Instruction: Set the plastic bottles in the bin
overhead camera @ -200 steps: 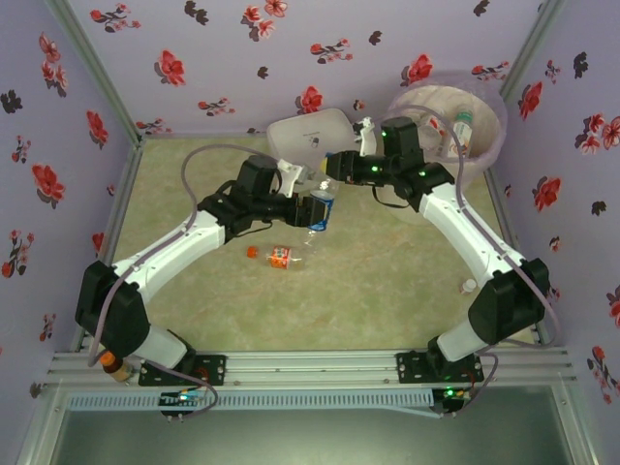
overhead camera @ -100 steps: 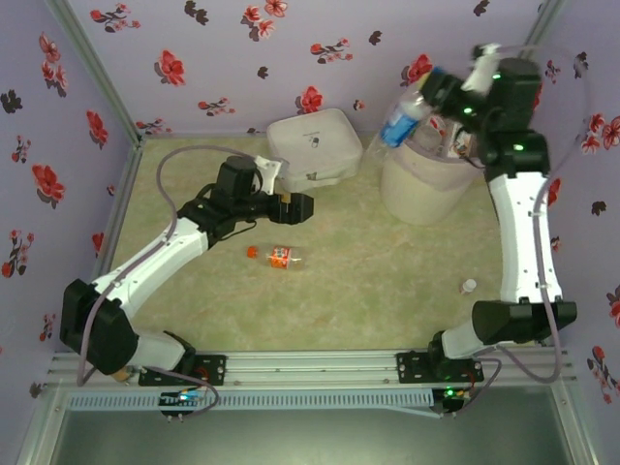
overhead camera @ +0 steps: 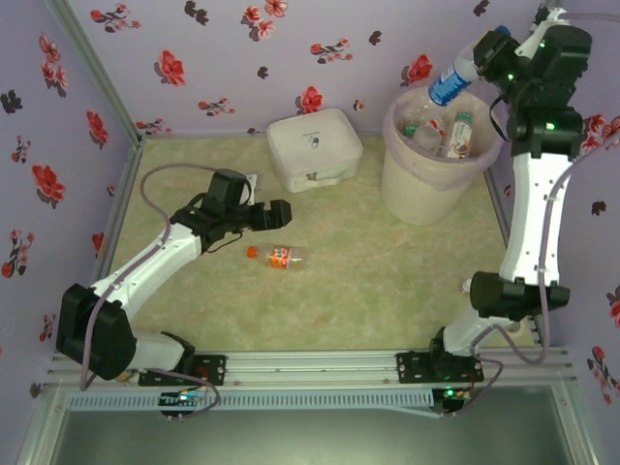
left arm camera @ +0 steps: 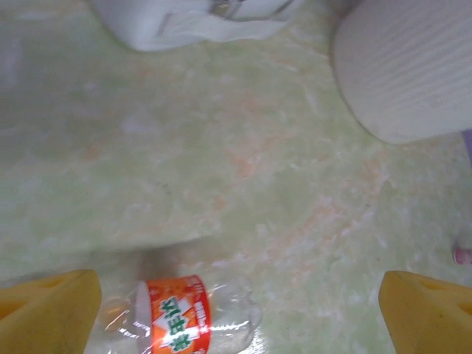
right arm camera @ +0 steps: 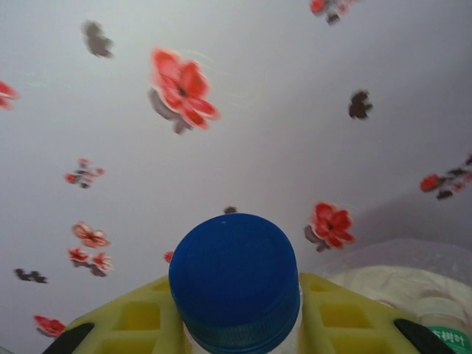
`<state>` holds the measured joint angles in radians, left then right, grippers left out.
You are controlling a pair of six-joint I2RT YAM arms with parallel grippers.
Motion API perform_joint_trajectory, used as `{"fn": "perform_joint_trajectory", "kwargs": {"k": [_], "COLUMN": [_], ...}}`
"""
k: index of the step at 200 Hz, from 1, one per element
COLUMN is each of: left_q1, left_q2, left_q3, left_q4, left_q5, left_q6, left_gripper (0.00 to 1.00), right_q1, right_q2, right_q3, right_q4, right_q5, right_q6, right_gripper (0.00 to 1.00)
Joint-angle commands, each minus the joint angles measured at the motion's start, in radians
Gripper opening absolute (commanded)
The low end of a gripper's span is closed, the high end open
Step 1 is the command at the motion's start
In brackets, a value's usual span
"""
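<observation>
One blue-labelled bottle [overhead camera: 450, 82], pinched in our right claw [overhead camera: 481, 60], hangs over the 12 o'clock rim of the bin [overhead camera: 426, 194]; our spread left claw [overhead camera: 276, 212] has the orange-labelled bottle [overhead camera: 280, 257] at 6 o'clock, lying 3-to-9.

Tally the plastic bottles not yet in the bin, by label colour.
Blue-labelled clear plastic bottle with a blue cap, gripped by the right gripper: 1
Orange-labelled clear plastic bottle, lying on the pale green table: 1
Total: 2

Green table [overhead camera: 387, 281] carries bin [overhead camera: 426, 199], box [overhead camera: 315, 145], orange-labelled bottle [overhead camera: 281, 257].
</observation>
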<state>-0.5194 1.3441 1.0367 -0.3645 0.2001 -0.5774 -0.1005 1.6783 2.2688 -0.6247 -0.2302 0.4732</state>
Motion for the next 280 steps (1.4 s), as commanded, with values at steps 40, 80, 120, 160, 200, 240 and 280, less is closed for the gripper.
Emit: {"fn": "perform_joint_trajectory", "kwargs": {"k": [40,80,120,160,200,240,280], "left_q1": [0.015,0.02,0.021,0.021,0.021,0.02,0.021], "left_q2": [0.011,-0.005,0.012,0.029,0.053,0.067,0.067], "left_q3": [-0.05,-0.073,-0.055,-0.046,-0.035,-0.026,-0.024], "left_q4": [-0.039,-0.024,-0.069,-0.079,-0.098,-0.097,-0.106], "left_q5": [-0.057,-0.065,-0.073,-0.079,-0.079,-0.08,-0.085], "left_q6": [-0.136,-0.133,-0.083,-0.061,-0.041,-0.03,-0.021], "left_gripper": [0.97,0.96,0.97,0.97,0.97,0.97,0.98], "right_q1": [-0.002,0.0,0.001,0.002,0.004,0.007,0.008], "right_q2": [0.168,0.212,0.325,0.402,0.378,0.3,0.214], "right_q3": [0.012,-0.125,-0.152,-0.18,-0.169,-0.055,0.061], "right_q4": [-0.146,-0.155,-0.201,-0.189,-0.228,-0.342,-0.459], "right_q5": [-0.098,-0.063,-0.045,-0.065,-0.04,0.036,0.156], "right_q6": [0.08,0.074,0.034,0.028,-0.01,-0.078,-0.151], "right_gripper": [0.08,0.08,0.17,0.4,0.63,0.75,0.88]}}
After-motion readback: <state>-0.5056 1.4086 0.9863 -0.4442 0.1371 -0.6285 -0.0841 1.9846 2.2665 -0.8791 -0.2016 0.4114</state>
